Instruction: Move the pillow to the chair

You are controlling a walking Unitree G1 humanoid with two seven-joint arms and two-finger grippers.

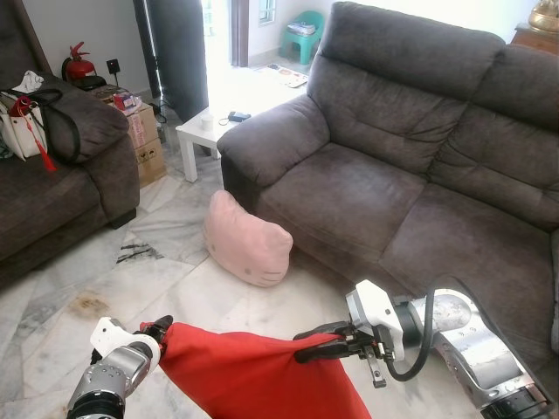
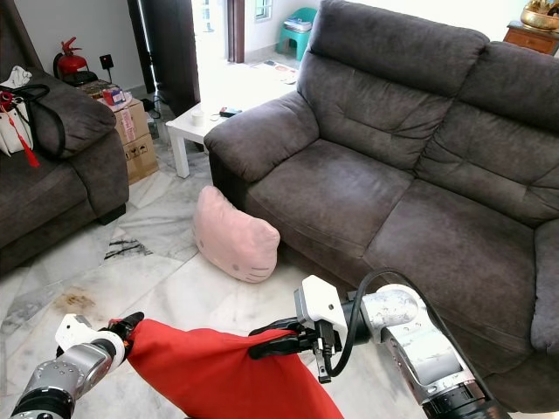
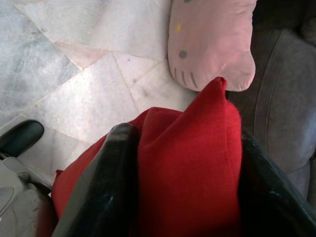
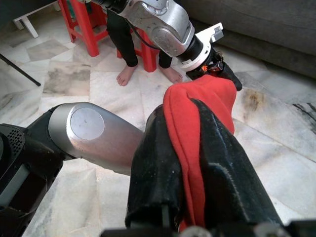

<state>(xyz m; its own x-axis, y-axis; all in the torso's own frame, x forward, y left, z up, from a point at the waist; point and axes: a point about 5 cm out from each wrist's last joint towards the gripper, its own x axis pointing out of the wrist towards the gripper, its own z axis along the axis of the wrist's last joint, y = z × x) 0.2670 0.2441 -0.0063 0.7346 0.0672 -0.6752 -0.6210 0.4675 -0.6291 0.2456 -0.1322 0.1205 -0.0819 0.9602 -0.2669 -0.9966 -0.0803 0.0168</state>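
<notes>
**Kid:** Where is the red pillow [image 1: 253, 375]?

**Helper:** It hangs in the air, near the front of the big grey sofa [image 1: 419, 166], above the marble floor [image 1: 105, 288]. A pink cat cushion [image 1: 247, 238] lies on the floor against the sofa, beyond the red one.

**Kid:** Why do two grippers hold it?

**Helper:** I think it is wide and floppy. The right gripper [image 1: 319, 342] pinches one top corner tight. The left gripper [image 1: 157, 328] pinches the other corner tight. That way it stays spread and does not drag.

**Kid:** How does it look?

**Helper:** Bright red, soft, and sagging between the two corners.
</notes>
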